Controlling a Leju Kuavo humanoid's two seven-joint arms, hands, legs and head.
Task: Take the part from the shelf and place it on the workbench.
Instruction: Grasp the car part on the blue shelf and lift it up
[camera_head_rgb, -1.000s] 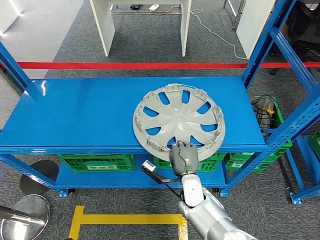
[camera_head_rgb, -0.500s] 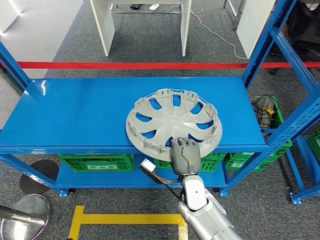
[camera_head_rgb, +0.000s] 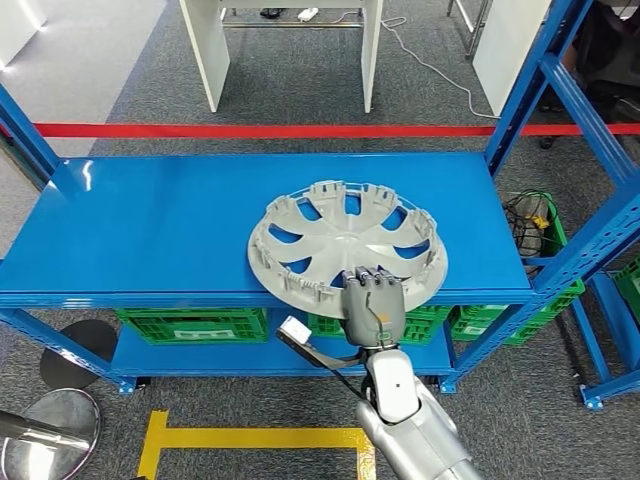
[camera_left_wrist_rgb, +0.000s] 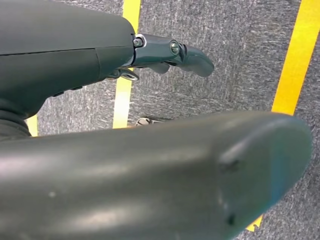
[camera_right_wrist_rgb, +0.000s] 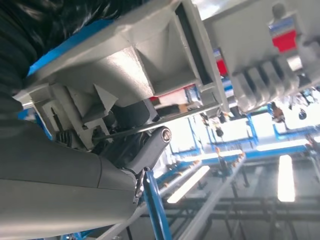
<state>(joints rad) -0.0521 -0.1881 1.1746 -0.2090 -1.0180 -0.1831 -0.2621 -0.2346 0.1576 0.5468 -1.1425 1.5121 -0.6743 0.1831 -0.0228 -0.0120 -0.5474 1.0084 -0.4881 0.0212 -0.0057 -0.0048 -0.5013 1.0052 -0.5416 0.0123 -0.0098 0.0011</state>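
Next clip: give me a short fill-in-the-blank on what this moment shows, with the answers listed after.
1. The right hand grips the near rim of the grey ____.
2. The wheel cover lies on a shelf painted ____.
3. Under that shelf stand crates coloured ____.
4. On the floor beyond the shelf runs a tape line coloured ____.

Missing words: wheel cover; blue; green; red
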